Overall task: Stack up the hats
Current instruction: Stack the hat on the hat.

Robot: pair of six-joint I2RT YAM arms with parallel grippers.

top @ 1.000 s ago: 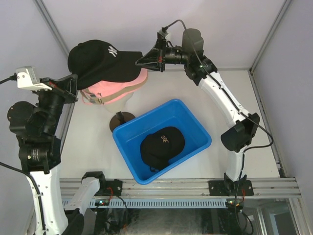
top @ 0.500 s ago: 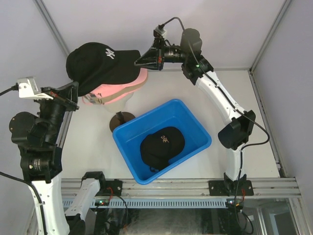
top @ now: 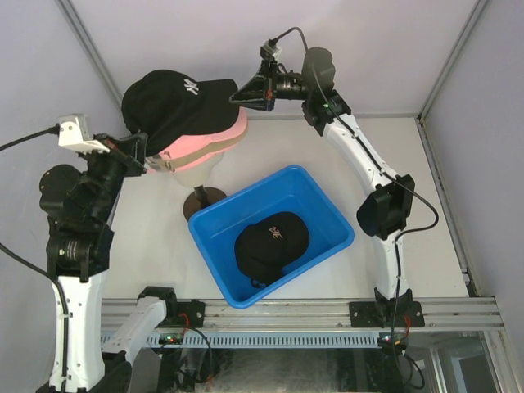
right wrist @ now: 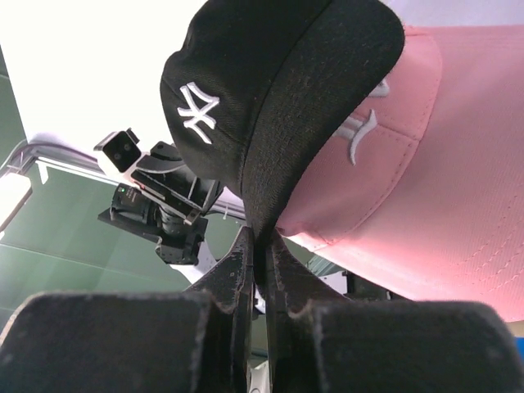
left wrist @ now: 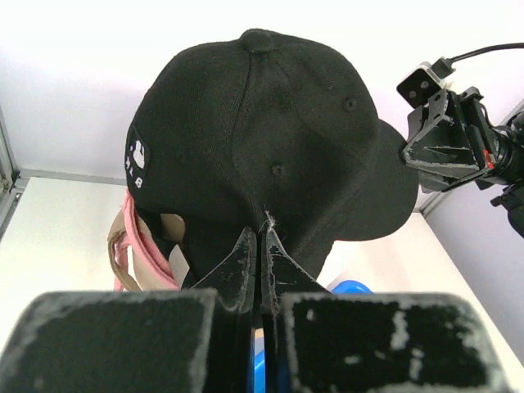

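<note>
1. left jaws are clenched on the back edge of the ny cap (left wrist: 270,139); right jaws are clenched on its brim.
2. held between both arms, the ny cap is draped over the pink cap (top: 217,141), which sits on a tan cap (top: 167,166) on the head (top: 214,169).
3. done, as i judge: tan and pink are stacked; the ny cap is nearly seated, not yet let go.
4. left to do: the other black cap (top: 272,241) lies in the bin (top: 332,214) on the worktop (top: 393,164).
5. against a second ago, the ny cap sits further right, more squarely over the pink cap, and the left arm has swung in toward the head.
</note>
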